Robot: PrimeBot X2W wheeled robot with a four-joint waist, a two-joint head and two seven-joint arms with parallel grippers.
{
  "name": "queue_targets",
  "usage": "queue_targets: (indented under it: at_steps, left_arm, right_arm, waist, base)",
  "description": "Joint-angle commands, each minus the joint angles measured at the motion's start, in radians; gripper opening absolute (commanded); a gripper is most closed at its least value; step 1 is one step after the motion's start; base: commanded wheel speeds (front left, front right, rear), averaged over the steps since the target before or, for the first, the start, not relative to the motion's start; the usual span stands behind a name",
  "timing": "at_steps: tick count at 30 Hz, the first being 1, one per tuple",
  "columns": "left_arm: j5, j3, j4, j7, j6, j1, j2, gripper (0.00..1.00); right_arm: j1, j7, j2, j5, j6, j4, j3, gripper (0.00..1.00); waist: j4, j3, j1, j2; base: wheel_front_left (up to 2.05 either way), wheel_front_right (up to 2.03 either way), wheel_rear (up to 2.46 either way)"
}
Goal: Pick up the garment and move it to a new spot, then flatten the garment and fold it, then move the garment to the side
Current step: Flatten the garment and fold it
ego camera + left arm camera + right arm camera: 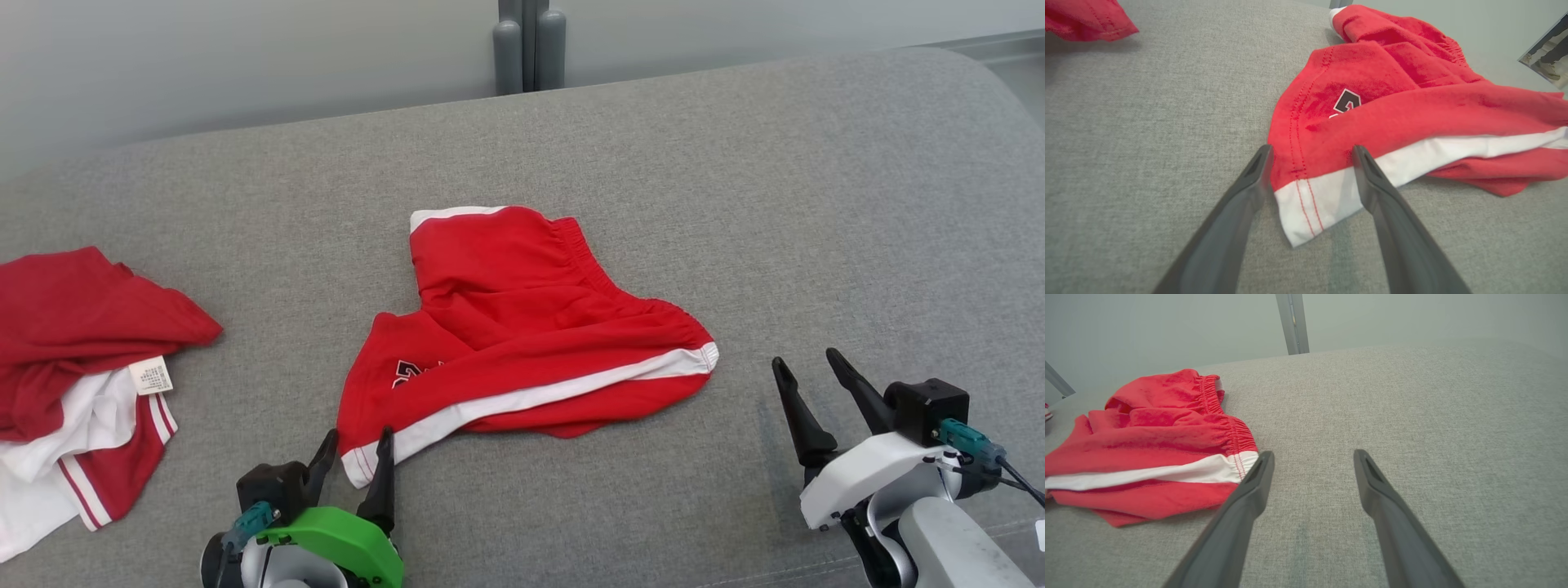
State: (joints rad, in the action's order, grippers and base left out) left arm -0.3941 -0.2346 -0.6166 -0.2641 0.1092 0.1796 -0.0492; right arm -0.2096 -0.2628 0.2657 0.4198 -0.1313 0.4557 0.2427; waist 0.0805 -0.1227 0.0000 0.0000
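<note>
Red shorts (522, 327) lie rumpled on grey cushion (816, 204).

Left jaws, right jaws — both spread wide, empty.

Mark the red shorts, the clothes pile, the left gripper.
red shorts (522, 327), head view, red middle cloth.
clothes pile (73, 327), head view, red top fold.
left gripper (357, 437), head view, midway between fingertips.

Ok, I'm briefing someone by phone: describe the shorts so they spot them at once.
On the grey cushion, look mid-surface, just ahead of the left gripper. The red shorts lie there. Unlike the red-and-white heap at left, they show an elastic waistband.
</note>
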Motion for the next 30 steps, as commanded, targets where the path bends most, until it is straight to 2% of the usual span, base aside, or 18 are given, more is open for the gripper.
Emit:
queue_targets:
  at_steps: [1, 11, 21, 29, 30]
  left_arm:
    - [-0.007, 0.002, -0.007, 0.000, -0.005, 0.007, -0.002, 1.00]
    - [-0.038, 0.006, -0.016, 0.000, -0.006, -0.013, -0.003, 1.00]
    - [-0.080, -0.014, -0.028, -0.001, 0.012, 0.003, -0.003, 1.00]
    - [-0.071, 0.000, -0.005, -0.001, 0.019, 0.017, -0.003, 1.00]
    - [-0.071, 0.001, 0.001, 0.000, 0.020, 0.015, -0.003, 0.90]
  right_arm:
    - [0.009, -0.003, -0.001, -0.005, 0.001, -0.005, -0.002, 1.00]
    - [0.013, -0.003, -0.024, -0.003, 0.001, -0.002, 0.017, 1.00]
    - [0.001, -0.003, -0.026, 0.009, 0.001, 0.004, 0.030, 1.00]
    - [0.004, -0.003, -0.034, 0.009, 0.001, -0.001, 0.024, 1.00]
    - [0.006, -0.003, -0.035, 0.009, 0.001, 0.000, 0.022, 1.00]
  waist:
    - [0.005, -0.004, 0.0000, 0.0000]
    - [-0.008, -0.003, 0.0000, 0.0000]
    - [-0.006, -0.004, 0.0000, 0.0000]
    - [0.000, -0.010, 0.0000, 0.0000]
    - [-0.001, -0.010, 0.0000, 0.0000]
  base:
    - [0.00, 0.00, 0.00]
    - [0.00, 0.00, 0.00]
    - [0.00, 0.00, 0.00]
    - [0.00, 0.00, 0.00]
    - [0.00, 0.00, 0.00]
